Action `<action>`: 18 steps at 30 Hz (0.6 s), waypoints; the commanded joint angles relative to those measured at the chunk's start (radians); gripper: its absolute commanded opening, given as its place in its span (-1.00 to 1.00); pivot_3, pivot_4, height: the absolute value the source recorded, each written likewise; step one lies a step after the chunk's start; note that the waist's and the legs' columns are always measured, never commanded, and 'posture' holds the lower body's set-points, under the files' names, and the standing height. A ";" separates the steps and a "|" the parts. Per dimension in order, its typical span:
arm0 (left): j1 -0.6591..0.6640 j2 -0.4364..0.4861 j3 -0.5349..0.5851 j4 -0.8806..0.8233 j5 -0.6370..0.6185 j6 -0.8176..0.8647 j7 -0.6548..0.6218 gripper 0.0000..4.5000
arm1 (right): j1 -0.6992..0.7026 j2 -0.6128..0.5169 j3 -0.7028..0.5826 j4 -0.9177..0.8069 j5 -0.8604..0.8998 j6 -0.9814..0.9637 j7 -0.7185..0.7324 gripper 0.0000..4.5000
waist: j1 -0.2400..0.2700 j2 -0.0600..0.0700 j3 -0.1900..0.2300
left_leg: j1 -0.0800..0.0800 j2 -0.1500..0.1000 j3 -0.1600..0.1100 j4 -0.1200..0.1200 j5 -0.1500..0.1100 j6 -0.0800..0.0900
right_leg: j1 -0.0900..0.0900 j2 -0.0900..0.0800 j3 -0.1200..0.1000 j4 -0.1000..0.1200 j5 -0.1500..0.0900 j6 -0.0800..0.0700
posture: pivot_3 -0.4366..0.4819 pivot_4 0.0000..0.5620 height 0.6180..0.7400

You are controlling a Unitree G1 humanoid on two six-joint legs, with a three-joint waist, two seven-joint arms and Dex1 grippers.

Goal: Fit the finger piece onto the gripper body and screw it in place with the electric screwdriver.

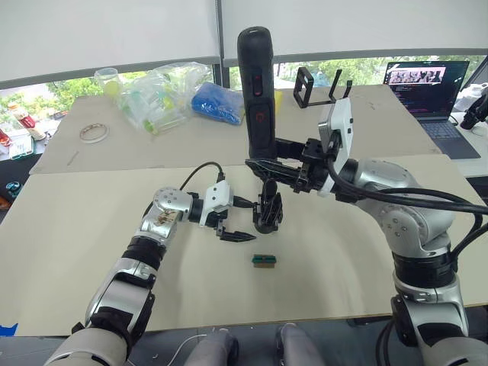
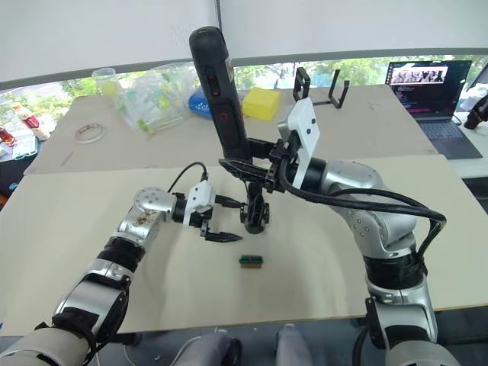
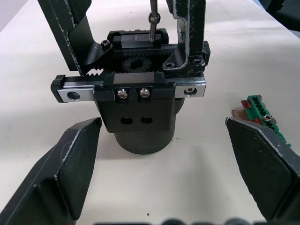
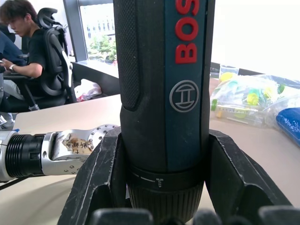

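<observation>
One near-upright electric screwdriver point(image 1: 255, 88), clamped in the right gripper point(image 4: 164, 173), points its bit down into the gripper body point(image 3: 136, 108), which the spread left gripper point(image 1: 236, 229) flanks.

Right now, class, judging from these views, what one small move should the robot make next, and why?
Probably ease the electric screwdriver straight down. The right end effector is clamped around its barrel, holding it upright, and its bit hangs just above the top of the gripper body. The left end effector is open beside the body, not holding it.
</observation>
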 commanded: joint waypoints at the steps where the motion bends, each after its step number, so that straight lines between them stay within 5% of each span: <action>1: -0.022 -0.004 0.007 -0.018 0.000 -0.010 0.008 1.00 | -0.009 0.014 -0.022 -0.044 0.002 -0.046 0.006 -0.15 | 0.000 0.000 0.000 | 0.000 0.000 0.000 0.000 0.000 0.000 | 0.000 0.000 0.000 0.000 0.000 0.000 | -0.05 -0.47 1.00; 18: -0.027 -0.014 0.011 -0.022 0.008 -0.010 0.023 1.00 | 0.006 0.016 -0.025 -0.050 0.001 -0.030 0.017 -0.15 | 0.000 0.000 0.000 | 0.000 0.000 0.000 0.000 0.000 0.000 | 0.000 0.000 0.000 0.000 0.000 0.000 | -0.05 -0.47 1.00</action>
